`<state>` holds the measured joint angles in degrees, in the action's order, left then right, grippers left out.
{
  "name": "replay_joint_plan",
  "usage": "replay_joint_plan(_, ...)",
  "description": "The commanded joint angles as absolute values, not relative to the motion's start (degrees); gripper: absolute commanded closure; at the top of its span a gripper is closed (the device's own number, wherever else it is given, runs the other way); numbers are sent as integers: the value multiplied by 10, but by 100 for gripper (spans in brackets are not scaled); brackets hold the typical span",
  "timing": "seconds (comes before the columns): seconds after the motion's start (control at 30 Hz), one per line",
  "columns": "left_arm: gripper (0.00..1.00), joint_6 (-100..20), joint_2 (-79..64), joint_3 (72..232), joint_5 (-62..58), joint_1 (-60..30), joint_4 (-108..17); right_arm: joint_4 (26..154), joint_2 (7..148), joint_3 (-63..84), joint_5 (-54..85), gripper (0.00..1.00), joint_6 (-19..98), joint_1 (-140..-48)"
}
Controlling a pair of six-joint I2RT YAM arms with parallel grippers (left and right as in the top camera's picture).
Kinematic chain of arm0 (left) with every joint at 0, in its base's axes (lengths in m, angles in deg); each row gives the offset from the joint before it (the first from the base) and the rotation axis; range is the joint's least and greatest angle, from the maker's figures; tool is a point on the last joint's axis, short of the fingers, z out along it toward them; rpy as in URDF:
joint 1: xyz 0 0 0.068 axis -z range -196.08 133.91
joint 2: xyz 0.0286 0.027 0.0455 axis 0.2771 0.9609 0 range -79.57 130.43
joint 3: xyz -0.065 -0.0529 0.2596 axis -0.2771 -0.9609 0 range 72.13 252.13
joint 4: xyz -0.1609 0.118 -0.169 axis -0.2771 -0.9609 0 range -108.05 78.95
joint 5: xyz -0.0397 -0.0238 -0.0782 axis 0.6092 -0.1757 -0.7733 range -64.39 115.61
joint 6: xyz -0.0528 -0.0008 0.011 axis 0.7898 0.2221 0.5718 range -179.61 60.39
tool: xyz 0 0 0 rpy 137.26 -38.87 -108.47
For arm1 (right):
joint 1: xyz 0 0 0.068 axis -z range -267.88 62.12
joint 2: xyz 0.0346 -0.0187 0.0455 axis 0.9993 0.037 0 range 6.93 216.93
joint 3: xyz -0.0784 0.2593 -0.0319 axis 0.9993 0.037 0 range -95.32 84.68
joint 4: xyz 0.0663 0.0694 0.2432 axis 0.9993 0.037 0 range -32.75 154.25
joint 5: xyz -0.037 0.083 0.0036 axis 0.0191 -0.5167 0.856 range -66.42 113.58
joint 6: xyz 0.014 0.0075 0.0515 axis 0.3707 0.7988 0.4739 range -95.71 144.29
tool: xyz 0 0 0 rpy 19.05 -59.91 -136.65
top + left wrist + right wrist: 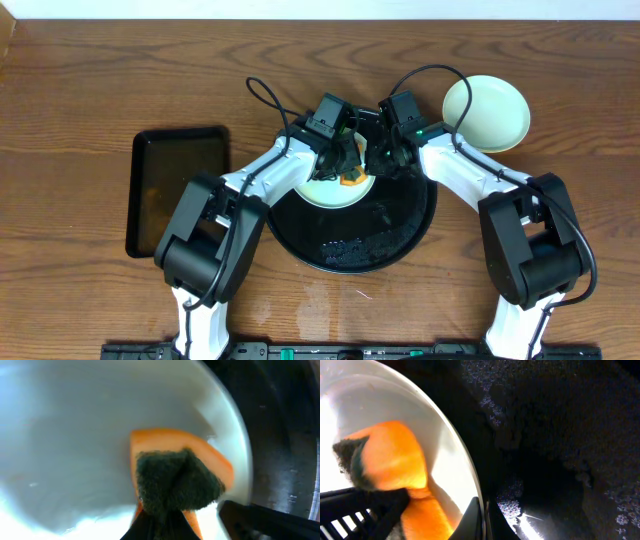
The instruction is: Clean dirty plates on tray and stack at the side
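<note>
A pale plate (325, 190) lies tilted on the far part of the round black tray (400, 235). My left gripper (345, 165) is shut on an orange sponge with a dark green scrub face (177, 477), and the sponge presses on the inside of the plate (75, 445). My right gripper (385, 160) is shut on the plate's rim (470, 485), one finger inside and one outside (482, 520). The sponge (395, 465) also shows in the right wrist view. A pale mint-green plate (487, 112) rests on the wood tabletop at the back right.
A smaller rectangular black tray (178, 185) lies on the left of the table. The round tray's floor (560, 460) is wet and speckled. Both arms cross over the tray's far rim, with cables looping behind them.
</note>
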<state>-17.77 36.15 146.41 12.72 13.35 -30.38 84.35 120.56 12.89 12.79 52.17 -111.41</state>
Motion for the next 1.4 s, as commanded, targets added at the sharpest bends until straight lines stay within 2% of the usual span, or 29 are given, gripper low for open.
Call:
replay_joint_plan(0.0, 92, -175, 371, 1457, 244, 128, -349, 841, 1205, 130, 130, 99, 529, -1114)
replay_joint_plan(0.3, 92, -175, 364, 1468, 468, 125, -456, 857, 1205, 130, 131, 99, 529, -1098)
replay_joint_plan(0.63, 92, -190, 294, 1469, 595, 123, -468, 866, 1205, 127, 150, 99, 500, -1094)
replay_joint_plan(0.9, 92, -190, 175, 1469, 590, 75, -469, 866, 1173, 93, 152, 99, 419, -1095)
replay_joint_plan(1.17, 92, -190, 86, 1469, 514, -46, -495, 869, 1111, 22, 197, 99, 257, -1104)
replay_joint_plan(1.37, 92, -190, 89, 1463, 439, -131, -532, 901, 1088, -3, 261, 97, 247, -1116)
